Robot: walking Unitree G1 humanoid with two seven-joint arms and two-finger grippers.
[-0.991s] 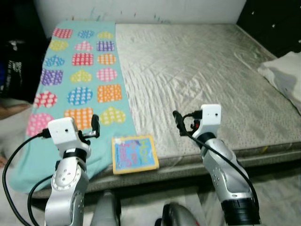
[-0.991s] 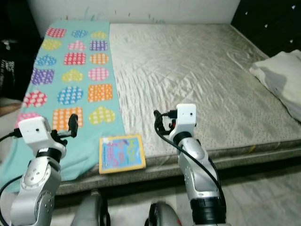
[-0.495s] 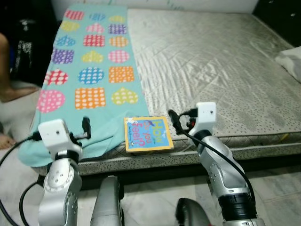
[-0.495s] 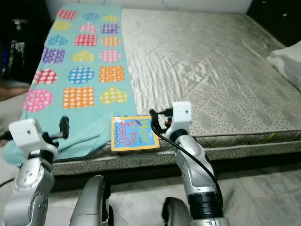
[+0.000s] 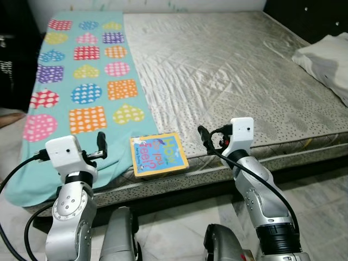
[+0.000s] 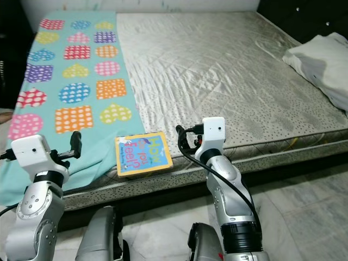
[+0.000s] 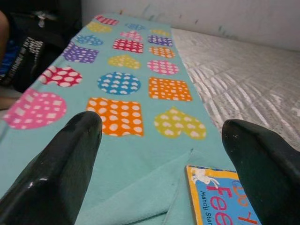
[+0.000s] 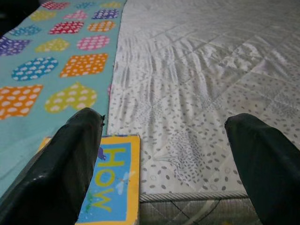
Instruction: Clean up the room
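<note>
A children's book (image 5: 159,154) with a yellow border and blue cover lies flat at the near edge of the bed, partly on the teal blanket (image 5: 81,81) with coloured hearts and squares. My left gripper (image 5: 101,145) hovers open over the blanket's near corner, just left of the book (image 7: 220,197). My right gripper (image 5: 202,136) is open too, held over the bed edge just right of the book (image 8: 110,187). Neither gripper touches anything, and both sets of fingers stand wide apart with nothing between them.
The grey quilted mattress (image 5: 228,70) spreads ahead to a white wall. A white pillow (image 5: 326,57) lies at its far right. Dark bags (image 7: 28,51) stand left of the bed. Pale tiled floor (image 5: 321,196) runs along the bed's near side.
The whole view has swung and shifted, so the camera moved. Both arms have come down a little but stay raised with fingers open. The book stays at the bed edge.
</note>
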